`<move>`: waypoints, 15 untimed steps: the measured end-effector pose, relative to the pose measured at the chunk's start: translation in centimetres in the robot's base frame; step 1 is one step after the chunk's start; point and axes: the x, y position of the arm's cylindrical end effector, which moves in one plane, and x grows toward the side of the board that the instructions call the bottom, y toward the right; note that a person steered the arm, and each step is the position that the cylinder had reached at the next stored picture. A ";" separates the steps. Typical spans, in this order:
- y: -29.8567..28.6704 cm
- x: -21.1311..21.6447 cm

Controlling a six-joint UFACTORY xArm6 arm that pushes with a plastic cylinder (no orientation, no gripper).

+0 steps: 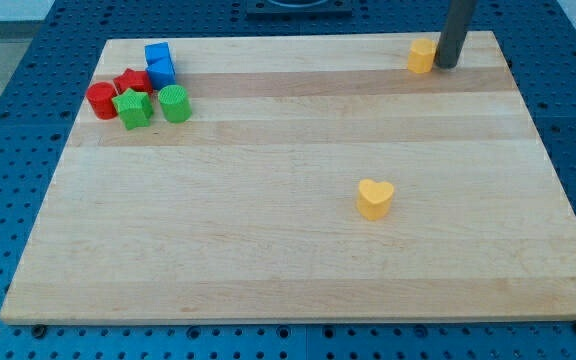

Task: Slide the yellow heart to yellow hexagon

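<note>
Yellow heart [375,198] right of centre on pale wooden worktop [268,250], lobes facing far side, well apart from yellow hexagon [422,56] at far right edge. Dark rod upright, my tip [446,66] touching hexagon's right side. No end effector: nothing gripped.

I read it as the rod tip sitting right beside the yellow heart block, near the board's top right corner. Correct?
Not quite. In the camera view my tip sits beside the yellow hexagon block, near the wooden board's top right corner. The yellow heart block lies alone, lower down near mid-board.
</note>
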 end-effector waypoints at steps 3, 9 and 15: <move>-5.6 28.1; -12.2 22.9; -5.6 14.3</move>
